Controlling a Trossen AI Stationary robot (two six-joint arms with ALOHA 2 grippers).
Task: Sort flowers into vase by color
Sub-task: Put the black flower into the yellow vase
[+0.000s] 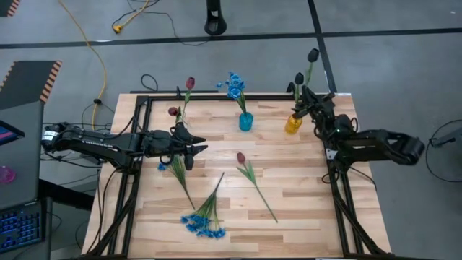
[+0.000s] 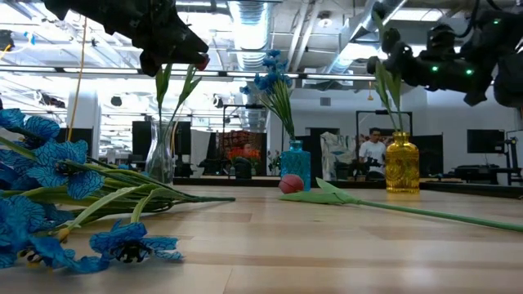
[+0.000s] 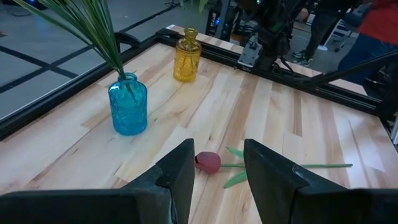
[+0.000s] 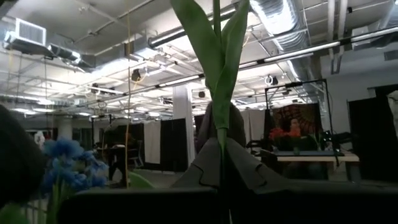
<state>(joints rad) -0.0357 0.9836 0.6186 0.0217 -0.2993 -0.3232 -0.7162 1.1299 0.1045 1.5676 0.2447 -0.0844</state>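
Observation:
A yellow vase (image 1: 292,124) stands at the table's far right, and green stems rise from its mouth (image 2: 399,135). Just above it my right gripper (image 1: 307,101) is shut on a stem with near-black tulip buds (image 1: 312,55). A blue vase (image 1: 245,121) holds blue flowers (image 1: 234,84). A clear vase (image 2: 161,155) at the far left holds red tulips (image 1: 190,83). On the table lie a red tulip (image 1: 242,157), a blue bunch (image 1: 205,224) and a second blue bunch (image 1: 162,166). My left gripper (image 1: 201,144) hovers open left of the red tulip, with nothing between its fingers. My right gripper pinches a green tulip stem (image 4: 221,146) between its two shut fingers, just below the leaves. The fingers slant upward and the leaves (image 4: 217,50) stand up past them. Below the fingers the stem runs down toward the yellow vase's mouth; its lower end is hidden.
A black frame rail (image 1: 216,96) runs round the table's far and side edges. People stand in the room beyond the table (image 2: 374,149). Bare wood lies at the near right (image 1: 310,209), right of the lying tulip's stem (image 1: 263,202).

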